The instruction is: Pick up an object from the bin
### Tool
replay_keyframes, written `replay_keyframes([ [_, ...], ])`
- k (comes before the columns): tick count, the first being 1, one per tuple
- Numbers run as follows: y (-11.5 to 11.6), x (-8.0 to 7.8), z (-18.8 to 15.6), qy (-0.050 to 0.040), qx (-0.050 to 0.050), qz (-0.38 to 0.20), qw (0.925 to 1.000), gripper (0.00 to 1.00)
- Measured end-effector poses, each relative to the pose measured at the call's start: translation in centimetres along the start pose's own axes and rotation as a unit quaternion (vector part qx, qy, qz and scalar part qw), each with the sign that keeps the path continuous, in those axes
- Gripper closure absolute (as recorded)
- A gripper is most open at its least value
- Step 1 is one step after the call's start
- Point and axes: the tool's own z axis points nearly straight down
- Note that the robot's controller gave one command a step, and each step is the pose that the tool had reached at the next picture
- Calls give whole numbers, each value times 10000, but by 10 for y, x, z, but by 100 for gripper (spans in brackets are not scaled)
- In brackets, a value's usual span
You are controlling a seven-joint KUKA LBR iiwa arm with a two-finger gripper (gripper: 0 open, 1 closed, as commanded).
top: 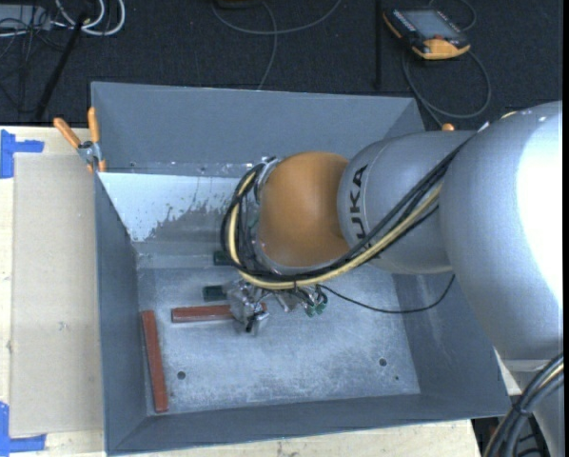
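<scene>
Short reddish-brown bar [197, 315] is lying flat on the bin [313, 374] floor, left of centre, its right end just beside the gripper [251, 320], which is hanging low over the floor; whether the gripper is open or closed cannot be told. A longer reddish-brown bar [154, 362] is lying along the left wall

The grey metal bin [265, 127] looks matt and scuffed, the orange wrist cover [299, 208] smooth.

Short bar [199, 315] lies just left of gripper [250, 319], long bar [154, 362] farther left.
</scene>
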Motion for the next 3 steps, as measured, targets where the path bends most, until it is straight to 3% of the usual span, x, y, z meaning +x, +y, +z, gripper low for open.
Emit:
replay_keyframes([
  [1, 0, 2, 2, 28, -2, -2, 10000, 0],
  [2, 0, 2, 2, 37, -7, -7, 10000, 100],
  [3, 12, -3, -150, -12, 7, -191, 9998, 100],
])
